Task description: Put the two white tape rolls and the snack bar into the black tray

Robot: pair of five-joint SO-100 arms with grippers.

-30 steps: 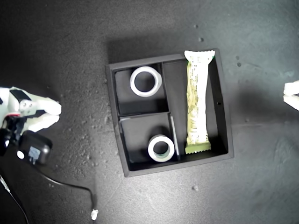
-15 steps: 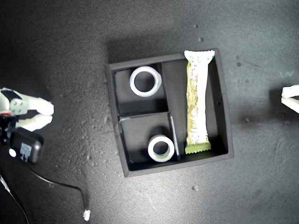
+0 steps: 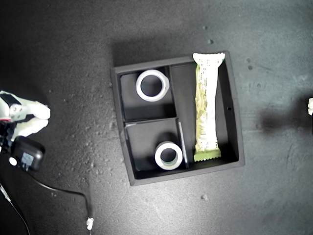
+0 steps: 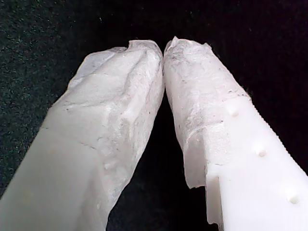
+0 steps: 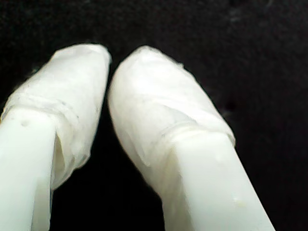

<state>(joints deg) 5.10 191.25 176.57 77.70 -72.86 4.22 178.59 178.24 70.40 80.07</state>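
Note:
The black tray (image 3: 117, 122) sits mid-table in the exterior view. One white tape roll (image 3: 139, 86) lies flat in its upper small compartment. The other white tape roll (image 3: 158, 155) lies in the lower small compartment, against the divider. The snack bar (image 3: 207, 105) lies lengthwise in the long compartment, its top end resting on the rim. A white gripper (image 3: 43, 118) is at the exterior view's left edge, far from the tray. Only a sliver of another arm (image 3: 310, 105) shows at that view's right edge. My first gripper (image 4: 163, 48) is shut and empty. My second gripper (image 5: 109, 62) is shut and empty too.
A black camera block (image 3: 27, 155) hangs under the arm at the exterior view's left. From it a thin cable (image 3: 68, 193) trails to a small white plug (image 3: 89, 224). The dark tabletop around the tray carries only pale specks.
The arm at the exterior view's left has pulled back toward that edge. The arm at the right has withdrawn almost out of the picture. Tray contents have not moved.

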